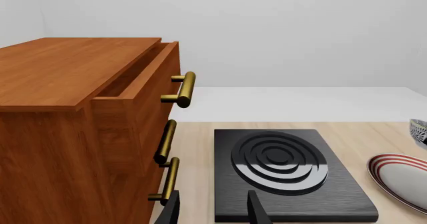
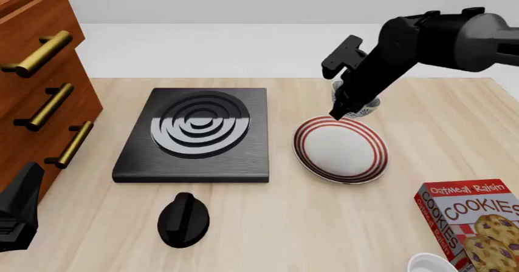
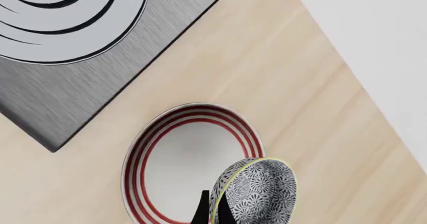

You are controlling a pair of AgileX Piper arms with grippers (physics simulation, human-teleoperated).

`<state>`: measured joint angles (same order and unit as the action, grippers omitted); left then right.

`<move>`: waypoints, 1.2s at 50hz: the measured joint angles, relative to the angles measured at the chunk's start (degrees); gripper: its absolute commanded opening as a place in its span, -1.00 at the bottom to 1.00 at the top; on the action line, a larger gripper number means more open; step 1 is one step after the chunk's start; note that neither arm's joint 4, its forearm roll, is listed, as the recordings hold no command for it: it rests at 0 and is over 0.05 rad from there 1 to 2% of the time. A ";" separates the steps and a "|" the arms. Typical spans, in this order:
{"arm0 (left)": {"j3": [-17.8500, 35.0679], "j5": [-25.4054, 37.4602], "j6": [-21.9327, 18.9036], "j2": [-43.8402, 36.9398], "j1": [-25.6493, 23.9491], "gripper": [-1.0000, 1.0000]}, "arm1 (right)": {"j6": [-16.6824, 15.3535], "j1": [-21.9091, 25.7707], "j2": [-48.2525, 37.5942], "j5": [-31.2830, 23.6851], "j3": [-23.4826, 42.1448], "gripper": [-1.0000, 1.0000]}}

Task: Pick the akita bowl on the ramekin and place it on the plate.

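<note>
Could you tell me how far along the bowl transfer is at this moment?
Done: the right end effector has the bowl pinched by its rim and lifted. In hand: it hangs tilted above the plate, near its edge. Left: set it down on the plate and let go. The left end effector is idle by the stove.

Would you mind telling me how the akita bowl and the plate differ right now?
The akita bowl carries a dense black-and-white pattern; the plate is white with red rim rings. The bowl is far narrower. The bowl is tilted in the right gripper, while the plate lies flat on the table. Both are round.
</note>
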<state>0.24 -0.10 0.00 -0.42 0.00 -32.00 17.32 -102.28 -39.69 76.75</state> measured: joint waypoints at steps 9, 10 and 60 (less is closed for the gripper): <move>0.00 0.00 0.00 0.00 0.00 1.00 | 0.16 0.07 -1.03 0.99 -0.51 -1.00; 0.00 0.00 0.00 0.00 0.00 1.00 | 0.24 0.11 -1.18 1.12 -0.54 -1.00; 0.00 0.00 0.00 0.00 0.00 1.00 | 2.98 2.26 -8.66 10.15 -5.46 -1.00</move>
<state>0.24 -0.10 0.00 -0.42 0.00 -29.03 19.58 -110.94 -29.53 71.29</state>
